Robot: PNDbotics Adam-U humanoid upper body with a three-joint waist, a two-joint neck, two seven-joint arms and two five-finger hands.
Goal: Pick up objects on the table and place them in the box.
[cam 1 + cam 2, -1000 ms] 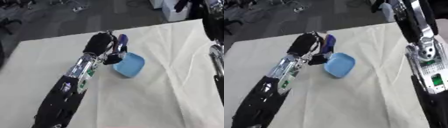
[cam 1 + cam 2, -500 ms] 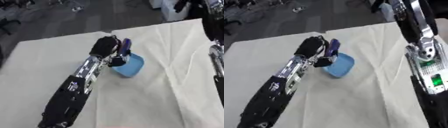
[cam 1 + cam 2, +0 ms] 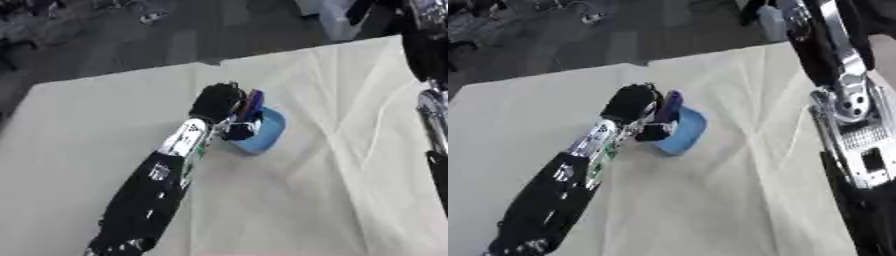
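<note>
One robot hand, the left, is curled round a purple object and holds it over the light blue box mid-table, presumably to drop it in. Right arm hangs along the right edge; its hand is partly out of view.
</note>
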